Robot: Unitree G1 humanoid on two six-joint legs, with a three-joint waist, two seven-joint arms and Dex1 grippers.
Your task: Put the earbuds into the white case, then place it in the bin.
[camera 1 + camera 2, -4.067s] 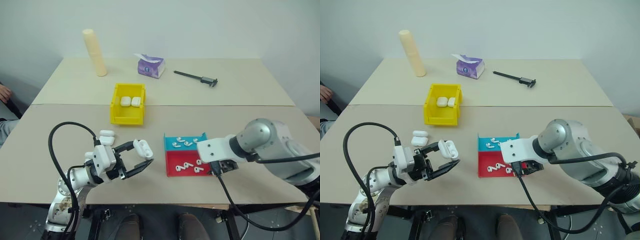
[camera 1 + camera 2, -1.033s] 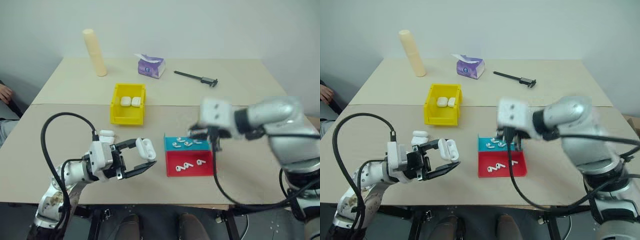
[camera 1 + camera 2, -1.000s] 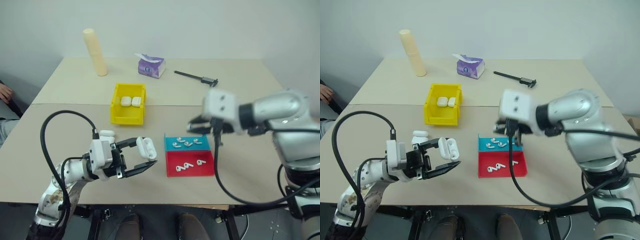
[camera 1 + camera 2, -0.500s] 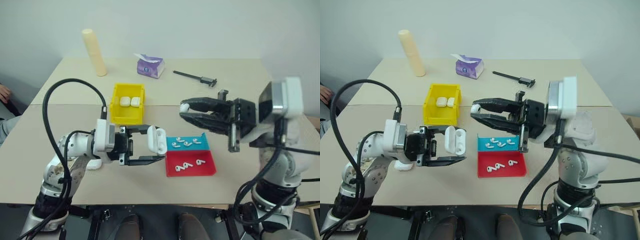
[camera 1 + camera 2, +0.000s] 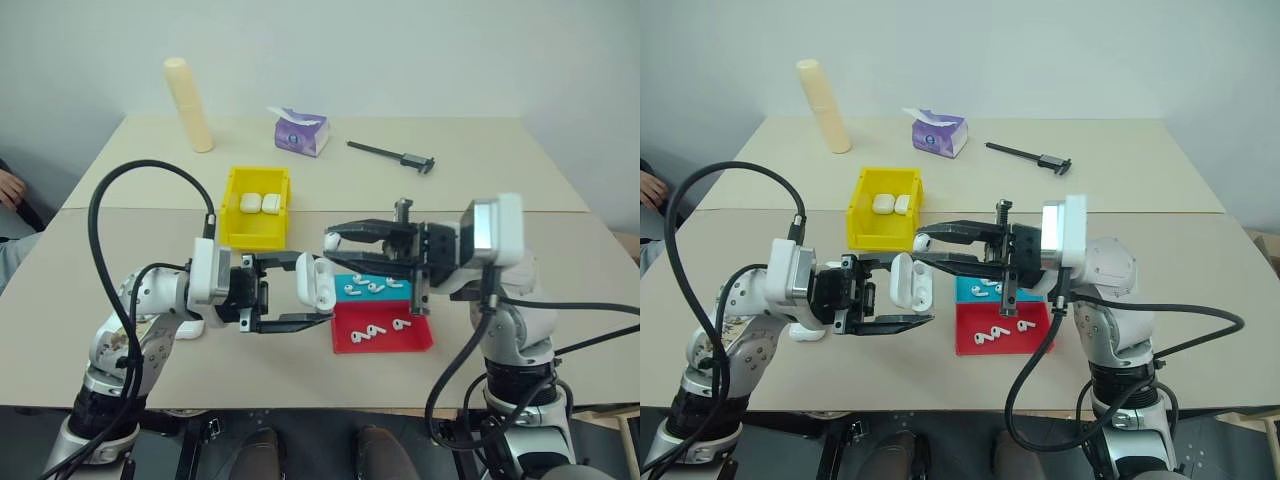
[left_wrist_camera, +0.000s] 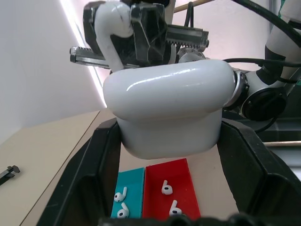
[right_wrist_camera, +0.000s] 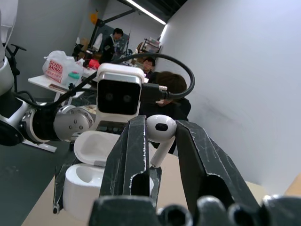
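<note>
My left gripper (image 5: 312, 291) is shut on the white case (image 5: 318, 281), which it holds in the air with the lid swung open, left of the trays. My right gripper (image 5: 334, 252) points left and is shut on one earbud (image 5: 923, 241) at its tips, just above the open case (image 7: 92, 175). The right wrist view has this earbud (image 7: 160, 132) pinched between the fingers, stem down. More earbuds (image 5: 374, 287) lie in the teal tray and three (image 5: 378, 329) in the red one. The yellow bin (image 5: 255, 238) stands behind the left gripper with two cases inside.
The teal tray (image 5: 398, 293) and red tray (image 5: 415, 340) sit side by side below the right gripper. A spare case (image 5: 188, 327) lies by my left arm. At the back stand a cream cylinder (image 5: 190, 105), a purple tissue pack (image 5: 301, 132) and a caliper (image 5: 392, 155). A person's hand (image 5: 8, 185) rests at the left edge.
My right gripper swung up from the trays with an earbud and moved left until it hangs over the case. The left gripper lifted the case, then held still.
</note>
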